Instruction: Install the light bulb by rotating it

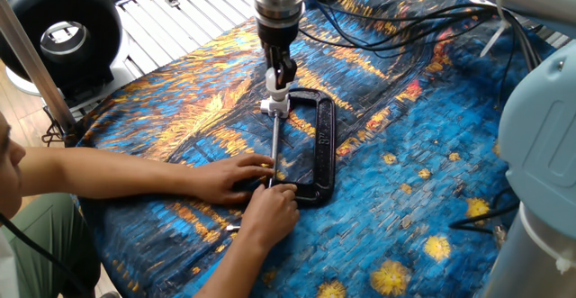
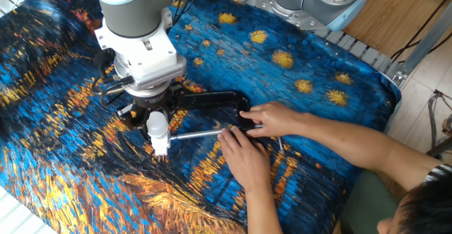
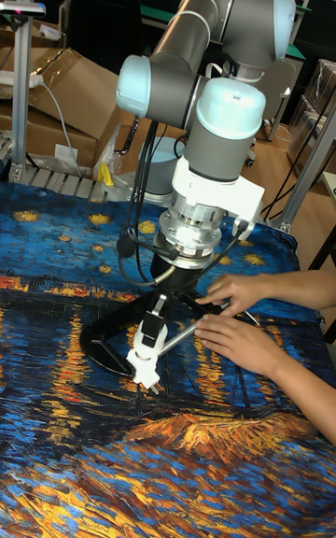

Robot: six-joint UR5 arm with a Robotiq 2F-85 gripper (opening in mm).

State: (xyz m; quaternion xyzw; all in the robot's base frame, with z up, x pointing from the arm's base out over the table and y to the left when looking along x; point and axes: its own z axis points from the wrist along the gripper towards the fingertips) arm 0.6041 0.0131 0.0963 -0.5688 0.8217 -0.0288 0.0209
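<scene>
The small white light bulb [image 1: 273, 83] [image 2: 155, 125] [image 3: 149, 330] stands upright on the white socket base [image 1: 274, 107] [image 2: 162, 147] [image 3: 142, 357]. My gripper [image 1: 280, 71] [image 2: 152, 115] [image 3: 156, 310] comes straight down from above and is shut on the light bulb, with its dark fingers on either side. The base sits at the screw end of a black C-clamp [image 1: 320, 145] [image 2: 212, 100] lying flat on the patterned cloth. How deep the bulb's neck sits in the base is hidden.
A person's two hands [image 1: 243, 183] [image 2: 254, 131] [image 3: 238, 318] press on the clamp's metal rod [image 1: 274, 149] and its near end. Black cables [image 1: 387, 14] trail across the cloth behind the arm. A black round device [image 1: 58, 32] stands at the far left.
</scene>
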